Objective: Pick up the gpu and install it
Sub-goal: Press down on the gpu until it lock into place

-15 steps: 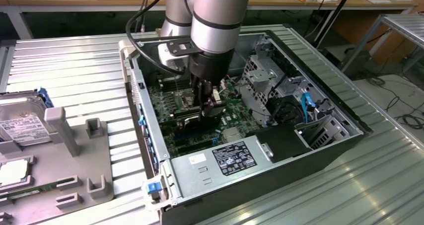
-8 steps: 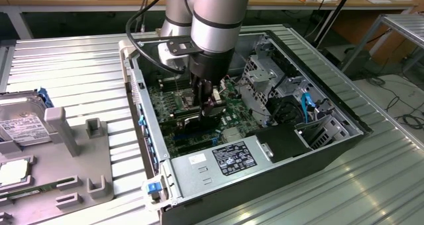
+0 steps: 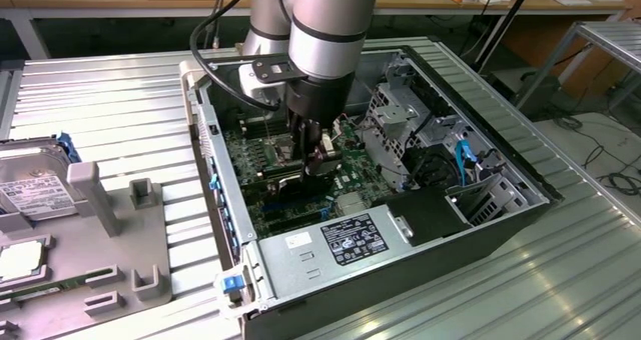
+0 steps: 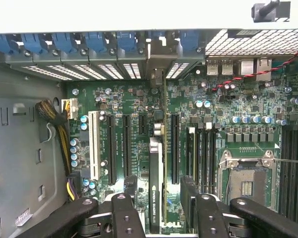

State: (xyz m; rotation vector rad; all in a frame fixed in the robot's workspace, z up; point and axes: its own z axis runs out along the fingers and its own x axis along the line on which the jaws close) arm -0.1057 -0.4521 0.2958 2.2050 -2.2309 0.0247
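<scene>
Gpu standing in a motherboard slot, fingers spread on either side of it.

The arm (image 3: 320, 25) reaches down into the open computer case (image 3: 521, 205), which lies on its side on the ribbed metal table (image 3: 110, 92). In the wrist view the gpu (image 4: 157, 183) stands edge-on in a long expansion slot of the motherboard (image 4: 114, 99), its metal end bracket (image 4: 156, 74) up against the rear wall of the case. The fingers (image 4: 188, 196) straddle the card, apart with a gap showing on each side, so nothing is clamped. By the look of it the picking up is done and the work is at the seating-and-release stage; whether the card is pressed fully home cannot be told. Any move from here calls for a straight path in line with the card, clear of the neighbouring slots and the CPU socket (image 4: 246, 181).
</scene>
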